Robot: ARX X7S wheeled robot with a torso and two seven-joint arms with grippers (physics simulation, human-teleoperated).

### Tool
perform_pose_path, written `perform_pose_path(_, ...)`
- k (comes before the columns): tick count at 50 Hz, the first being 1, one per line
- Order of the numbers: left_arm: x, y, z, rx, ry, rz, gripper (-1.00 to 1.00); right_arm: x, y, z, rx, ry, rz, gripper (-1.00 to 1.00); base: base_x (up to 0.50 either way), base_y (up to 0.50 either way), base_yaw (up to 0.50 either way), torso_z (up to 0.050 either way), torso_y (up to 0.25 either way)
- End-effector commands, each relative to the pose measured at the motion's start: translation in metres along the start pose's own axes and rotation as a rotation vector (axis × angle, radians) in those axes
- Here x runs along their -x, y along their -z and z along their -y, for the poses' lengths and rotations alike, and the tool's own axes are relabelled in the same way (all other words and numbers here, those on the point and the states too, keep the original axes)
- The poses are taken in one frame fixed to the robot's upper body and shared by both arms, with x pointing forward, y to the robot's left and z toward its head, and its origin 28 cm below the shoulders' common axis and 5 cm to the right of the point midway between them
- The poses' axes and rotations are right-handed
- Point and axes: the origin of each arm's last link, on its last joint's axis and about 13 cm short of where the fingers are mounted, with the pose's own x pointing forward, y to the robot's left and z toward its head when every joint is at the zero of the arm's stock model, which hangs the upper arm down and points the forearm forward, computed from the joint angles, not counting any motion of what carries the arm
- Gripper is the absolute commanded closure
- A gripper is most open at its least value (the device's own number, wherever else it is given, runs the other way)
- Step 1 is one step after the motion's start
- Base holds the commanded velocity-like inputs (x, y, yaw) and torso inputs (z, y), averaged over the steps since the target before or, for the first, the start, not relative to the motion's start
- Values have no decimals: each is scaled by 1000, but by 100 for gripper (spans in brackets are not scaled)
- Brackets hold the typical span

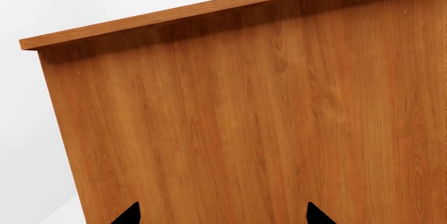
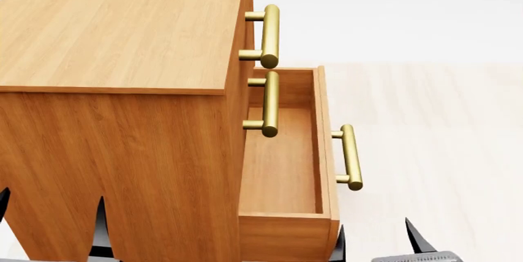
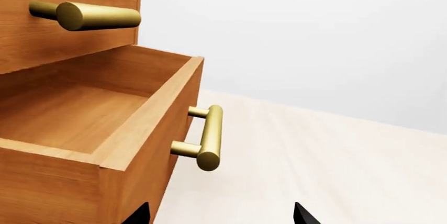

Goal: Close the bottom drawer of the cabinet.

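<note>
Three drawers are stacked in the cabinet (image 2: 122,90) that fills the left half of your head view, and only the bottom drawer (image 2: 282,158) stands pulled out, its open box reaching toward the right of the frame. You see its bare wooden floor and its brass bar handle (image 2: 349,157) on the front panel, right of centre. The two upper handles, the top handle (image 2: 270,35) and the middle handle (image 2: 270,104), sit flush against the cabinet front above it.

Your right gripper (image 2: 373,240) shows at the lower right edge of the head view, its dark fingers (image 2: 415,237) spread apart, near the near corner of the drawer; you cannot tell whether they touch it. In the right wrist view the drawer's front panel and bar handle (image 3: 208,137) lie left of centre, with the two finger tips of that gripper (image 3: 220,214) at the bottom edge, apart and holding nothing.

Your left gripper (image 2: 53,222) sits at the lower left of the head view against the cabinet's side wall, fingers apart. Your left wrist view shows only that wood-grain side (image 1: 265,119), with the two tips (image 1: 129,214) parted at the bottom edge.

Pale floor (image 2: 441,139) spreads right of the drawer.
</note>
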Motion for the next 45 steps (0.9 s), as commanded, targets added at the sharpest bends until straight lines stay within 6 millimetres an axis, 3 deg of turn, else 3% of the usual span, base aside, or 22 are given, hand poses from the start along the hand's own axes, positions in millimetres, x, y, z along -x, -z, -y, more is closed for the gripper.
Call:
perform_pose_path(1, 0, -1, 0, 23, 14, 4, -100, -20, -6, -11, 4, -63, -3, -100, 11, 0, 5, 0, 0)
perform_pose_path(22, 2, 0, -1, 27, 13, 2, -100, -38, -13, -32, 4, -130, -3, -100, 2, 0, 1, 0, 0)
perform_pose_path(45, 2, -1, 0, 26, 10, 5, -100, -25, -29, -62, 78, -348, 38, -100, 0, 0, 0, 0, 0)
